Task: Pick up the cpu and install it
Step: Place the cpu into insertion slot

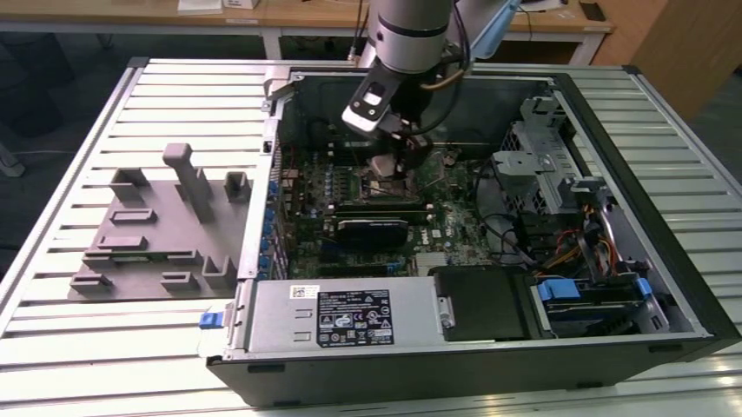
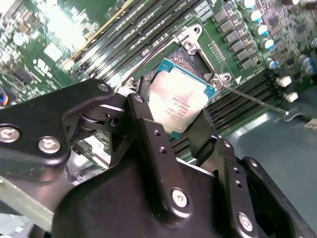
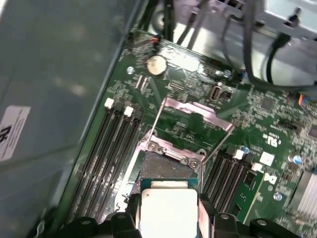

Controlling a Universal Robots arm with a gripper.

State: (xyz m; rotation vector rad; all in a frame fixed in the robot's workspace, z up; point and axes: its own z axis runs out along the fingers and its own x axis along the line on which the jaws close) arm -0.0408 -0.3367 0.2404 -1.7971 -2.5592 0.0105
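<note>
In the exterior view my gripper [image 1: 387, 161] reaches down into the open computer case [image 1: 649, 174], just above the motherboard's socket area. It is shut on the cpu [image 2: 179, 101], a small silvery square chip with a green rim, pinched by its edges between two black fingers [image 2: 148, 134]. The cpu [image 3: 168, 210] hangs tilted right above the dark open socket [image 3: 166, 168]. The socket's metal load plate [image 3: 193, 111] and its wire levers stand raised. Whether the chip touches the socket I cannot tell.
Memory slots [image 3: 116, 144] run along both sides of the socket. A grey moulded fixture block [image 1: 162, 230] lies on the slatted table at the exterior view's left. A power supply [image 1: 336, 317], a drive cage [image 1: 539, 165] and loose cables [image 1: 545, 243] crowd the case.
</note>
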